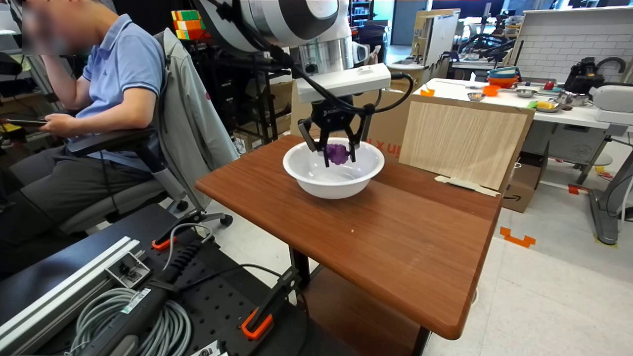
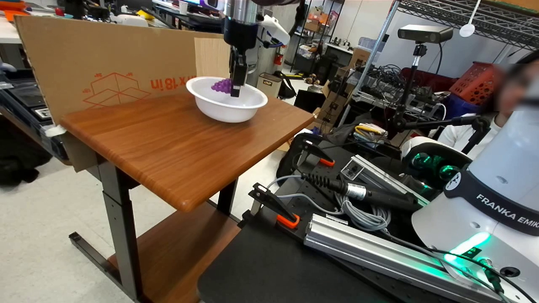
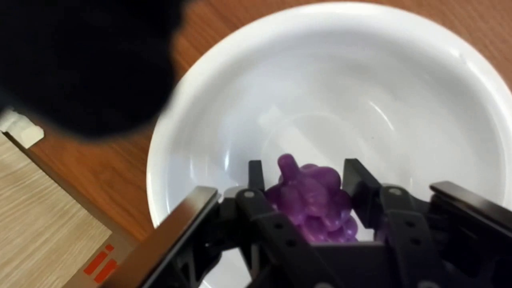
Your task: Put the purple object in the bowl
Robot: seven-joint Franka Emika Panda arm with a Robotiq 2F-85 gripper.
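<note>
The purple object (image 1: 337, 154) is a lumpy grape-like cluster with a short stem. My gripper (image 1: 339, 161) is opening around it, with one finger on each side. In the wrist view the purple object (image 3: 314, 196) sits between the fingertips (image 3: 305, 170), stem pointing up the picture. The white bowl (image 1: 332, 190) stands upright on the table. The gripper points down and is letting go of the object over the bowl, at about rim height. The purple object (image 2: 222, 86) and the bowl (image 2: 227, 112) also show in an exterior view. The bowl's floor shows below the object in the wrist view.
The bowl stands on a brown wooden table (image 1: 356, 247). A cardboard panel (image 2: 118, 63) and a light wood-grain board (image 1: 460, 141) stand along table edges. A black bench (image 2: 269, 256) with clamps and cables is nearby. A person (image 1: 118, 84) sits beside the table.
</note>
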